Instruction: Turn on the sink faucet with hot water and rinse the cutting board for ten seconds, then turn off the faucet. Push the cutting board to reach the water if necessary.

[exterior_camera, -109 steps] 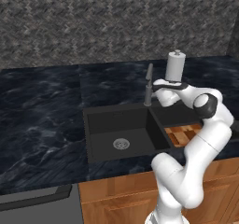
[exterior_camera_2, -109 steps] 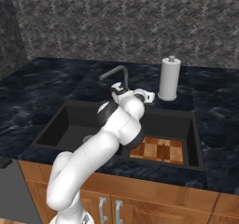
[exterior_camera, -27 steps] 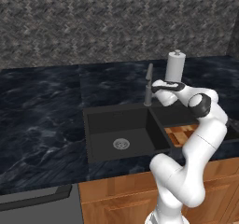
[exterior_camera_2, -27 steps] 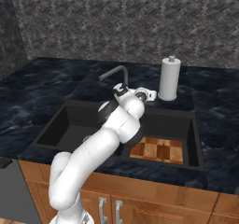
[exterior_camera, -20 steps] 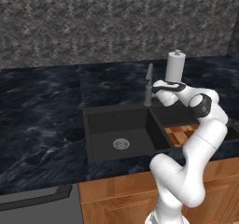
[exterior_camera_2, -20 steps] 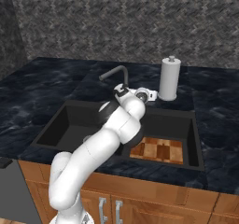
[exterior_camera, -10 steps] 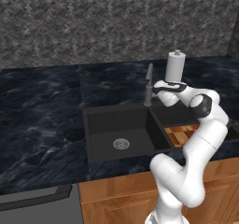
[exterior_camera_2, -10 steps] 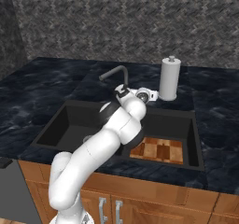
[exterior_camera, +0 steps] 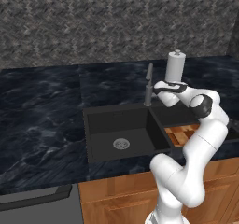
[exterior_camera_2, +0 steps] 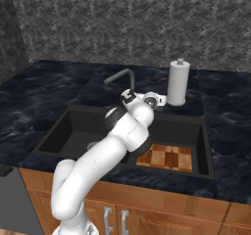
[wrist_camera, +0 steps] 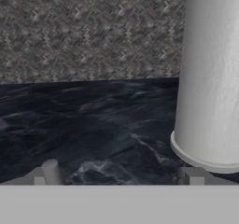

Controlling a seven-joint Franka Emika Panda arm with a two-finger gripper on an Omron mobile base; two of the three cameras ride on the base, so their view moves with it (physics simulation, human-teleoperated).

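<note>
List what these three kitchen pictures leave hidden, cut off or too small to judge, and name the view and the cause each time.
- Cutting board: left base view, the arm covers its right part.
- Faucet lever: right base view, too small and behind the wrist; on or off unclear.
- Pincer: hand view, fingertips cut by the bottom band; contact with the faucet cannot be judged.
- White paper-towel cylinder: hand view, top and right side cut off.
- Sink drain: right base view, behind the arm.

— How does the arm stand?
— It rises, bends at the elbow and reaches forward, wrist level.
— And the gripper?
— Jaws parted, a grey faucet part between them.
</note>
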